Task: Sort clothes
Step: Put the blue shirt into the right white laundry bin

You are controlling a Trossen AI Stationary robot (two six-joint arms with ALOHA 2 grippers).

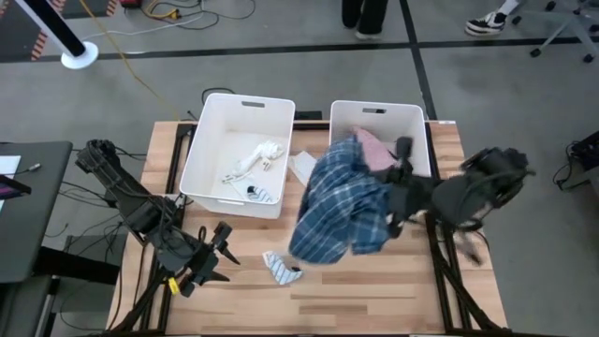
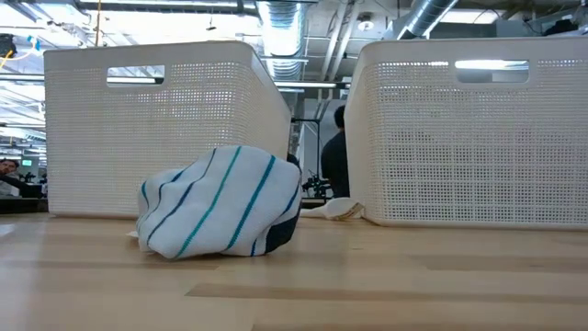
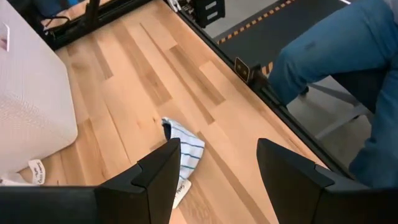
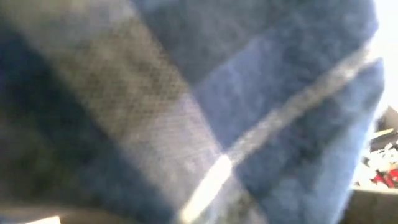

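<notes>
The blue plaid garment (image 1: 339, 204) hangs pinched in the right claw (image 1: 401, 192), in the air above the right tub's (image 1: 416, 117) front rim. Next, I judge, it must drop inside. The left claw (image 1: 217, 251), spread and empty, waits near the striped sock (image 1: 280, 268) on the desk (image 1: 374, 290).

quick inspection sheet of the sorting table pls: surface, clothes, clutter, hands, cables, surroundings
Surface: light wooden slatted table, two white perforated plastic tubs at the back.
Job's things: blue plaid cloth garment held up above the right tub's front edge, pink garment inside it; white socks in the left tub; blue-white striped sock on the table.
Clutter: white paper tag by a tub.
Hands: left hand open, over the table near the striped sock; right hand shut on the plaid garment.
Cables: yellow cable on the floor.
Surroundings: person's legs in jeans beside the table.
</notes>
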